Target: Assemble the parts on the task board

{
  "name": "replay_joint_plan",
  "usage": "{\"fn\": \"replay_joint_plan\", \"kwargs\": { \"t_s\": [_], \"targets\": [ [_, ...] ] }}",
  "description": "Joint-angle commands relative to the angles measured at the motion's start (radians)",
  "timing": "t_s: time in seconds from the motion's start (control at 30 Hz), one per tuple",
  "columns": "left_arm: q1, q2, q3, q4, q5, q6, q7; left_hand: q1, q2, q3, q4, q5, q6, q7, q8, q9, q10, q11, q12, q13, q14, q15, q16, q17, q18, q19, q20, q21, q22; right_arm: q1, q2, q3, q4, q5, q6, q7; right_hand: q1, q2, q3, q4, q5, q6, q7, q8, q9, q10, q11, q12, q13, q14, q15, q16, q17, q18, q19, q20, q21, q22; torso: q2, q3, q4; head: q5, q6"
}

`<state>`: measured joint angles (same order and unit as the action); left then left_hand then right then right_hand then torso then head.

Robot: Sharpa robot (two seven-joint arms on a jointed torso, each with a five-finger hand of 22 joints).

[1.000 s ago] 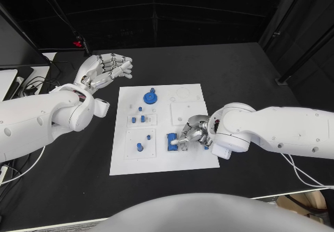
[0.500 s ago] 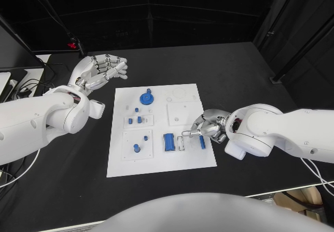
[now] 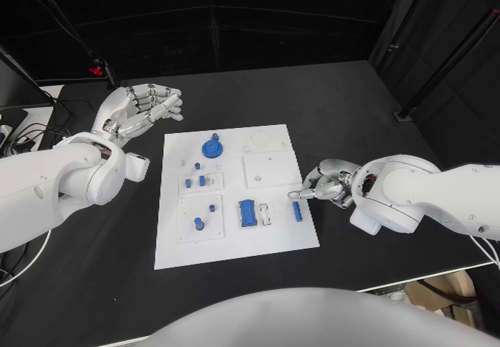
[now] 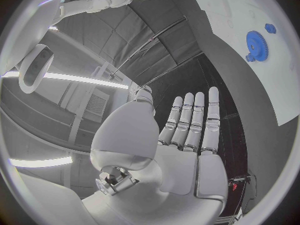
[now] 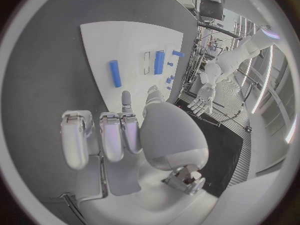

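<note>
The white task board lies mid-table. A blue gear stands at its far end, with small blue pegs below it. One blue bar sits beside a pale slot. A second blue bar lies loose near the board's right edge, seen too in the right wrist view. My right hand hovers just off that edge, most fingers curled in, one finger pointing at the bar, holding nothing. My left hand is raised past the board's far left corner, fingers close together and empty.
Black table surrounds the board. Cables and equipment lie at the far left edge. A dark post stands at the far right.
My right hand has drawn back from over the board to its right edge, leaving the second blue bar lying free. The camera has shifted; the left hand keeps its raised pose.
</note>
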<state>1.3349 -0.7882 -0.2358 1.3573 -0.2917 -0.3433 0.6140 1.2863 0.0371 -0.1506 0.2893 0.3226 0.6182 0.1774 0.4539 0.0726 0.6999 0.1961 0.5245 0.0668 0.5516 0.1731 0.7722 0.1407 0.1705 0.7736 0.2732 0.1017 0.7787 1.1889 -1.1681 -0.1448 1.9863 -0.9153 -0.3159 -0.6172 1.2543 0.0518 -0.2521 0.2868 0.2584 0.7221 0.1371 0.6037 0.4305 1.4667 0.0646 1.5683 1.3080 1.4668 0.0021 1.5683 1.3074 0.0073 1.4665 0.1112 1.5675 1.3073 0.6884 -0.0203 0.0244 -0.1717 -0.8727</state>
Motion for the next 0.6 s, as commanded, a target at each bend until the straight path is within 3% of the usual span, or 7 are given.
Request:
{"fn": "replay_joint_plan", "kwargs": {
  "t_s": [0.03, 0.23, 0.33, 0.6],
  "targets": [
    [0.001, 0.0, 0.001, 0.0, 0.003, 0.009, 0.006, 0.004, 0.01, -0.006, 0.002, 0.004, -0.004, 0.063, 0.004, 0.0, -0.005, 0.0, 0.006, -0.001, -0.009, 0.001, 0.004, -0.001, 0.006, -0.002, 0.004, 0.0, -0.001, -0.004, 0.005, 0.0, -0.004, -0.054, 0.05, -0.079, 0.002, 0.004, 0.001, -0.003, 0.005, 0.013, -0.001, -0.001, -0.004, 0.104, 0.006, 0.002, 0.263, 0.104, 0.005, 0.002, 0.263, -0.007, 0.104, 0.005, 0.003, 0.263, 0.0, 0.0007, 0.0003, 0.001, 0.0],
    [0.001, 0.0, 0.001, 0.001, 0.003, 0.009, 0.006, 0.004, 0.01, -0.006, 0.002, 0.004, -0.005, 0.063, 0.005, 0.0, -0.006, 0.0, 0.007, -0.001, -0.009, 0.001, 0.004, -0.001, 0.006, -0.002, 0.004, 0.001, -0.001, -0.01, 0.019, 0.0, -0.017, -0.059, 0.103, -0.115, -0.005, 0.017, 0.001, 0.001, -0.006, 0.028, -0.005, 0.004, -0.011, 0.104, 0.003, 0.002, 0.263, 0.104, 0.005, 0.002, 0.263, -0.007, 0.104, 0.006, 0.003, 0.263, 0.0, -0.0004, 0.002, -0.004, 0.0],
    [0.001, 0.0, 0.001, 0.001, 0.003, 0.009, 0.006, 0.004, 0.01, -0.006, 0.002, 0.004, -0.005, 0.063, 0.005, 0.0, -0.006, 0.0, 0.007, -0.001, -0.009, 0.001, 0.004, -0.001, 0.006, -0.002, 0.004, 0.001, -0.001, -0.013, 0.029, 0.0, -0.025, -0.06, 0.117, -0.121, -0.005, 0.024, 0.002, 0.0, -0.007, 0.034, -0.006, 0.007, -0.013, 0.104, 0.002, 0.002, 0.263, 0.104, 0.004, 0.002, 0.263, -0.007, 0.104, 0.006, 0.003, 0.263, 0.0, -0.001, 0.0001, -0.002, 0.0],
    [0.001, 0.0, 0.001, 0.002, 0.003, 0.009, 0.006, 0.004, 0.01, -0.006, 0.002, 0.004, -0.005, 0.063, 0.005, 0.0, -0.006, 0.0, 0.007, -0.001, -0.009, 0.001, 0.004, -0.001, 0.006, -0.002, 0.004, 0.001, -0.001, -0.018, 0.045, 0.0, -0.043, -0.061, 0.14, -0.129, 0.002, 0.035, 0.006, -0.003, -0.002, 0.044, -0.007, 0.011, -0.017, 0.104, 0.0, 0.002, 0.263, 0.104, 0.004, 0.002, 0.263, -0.007, 0.104, 0.006, 0.003, 0.263, 0.0, 0.0002, 0.0027, -0.003, 0.0]
  ]
}}
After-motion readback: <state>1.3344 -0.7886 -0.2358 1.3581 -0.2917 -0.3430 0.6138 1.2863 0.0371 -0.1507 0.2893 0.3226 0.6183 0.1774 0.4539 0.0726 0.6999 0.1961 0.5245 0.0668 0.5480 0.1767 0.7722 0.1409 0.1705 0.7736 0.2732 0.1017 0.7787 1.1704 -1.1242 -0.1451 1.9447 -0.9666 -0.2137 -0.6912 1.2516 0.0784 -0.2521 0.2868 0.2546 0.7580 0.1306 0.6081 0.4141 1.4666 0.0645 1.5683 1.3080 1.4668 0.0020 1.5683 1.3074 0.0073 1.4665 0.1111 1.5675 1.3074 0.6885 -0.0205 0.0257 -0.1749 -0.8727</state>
